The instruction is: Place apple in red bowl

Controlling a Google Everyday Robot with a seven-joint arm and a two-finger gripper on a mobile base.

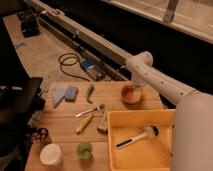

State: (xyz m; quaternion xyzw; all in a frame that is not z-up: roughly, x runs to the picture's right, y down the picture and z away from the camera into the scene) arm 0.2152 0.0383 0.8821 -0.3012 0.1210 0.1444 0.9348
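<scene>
At the far left of the wooden table (60,127) sit a white cup (50,154) near the lower left corner and, further up, a pale blue cloth (59,94) beside a blue sponge (71,92). Moving right, a small green cup (84,149) stands at the bottom edge, a yellow-handled tool (84,123) lies on a slant in the middle, and the long green vegetable (90,92) lies above it. Right of centre a big yellow tub (115,150) holds a dish brush (135,137). Just above the tub, in the centre right of the frame, sits the red bowl (132,95), round and shallow. The white arm reaches in from the lower right and bends down over that bowl, so the gripper (134,88) hangs right at the bowl's upper rim, its tip hidden behind the wrist; whether it is clenched or released cannot be told. The apple is not separately visible anywhere on the table: it may be in the gripper or already in the bowl, where its colour would blend in. The relation that matters is vertical: the gripper sits directly above the bowl's inside, so any release would probably drop straight down into it.
</scene>
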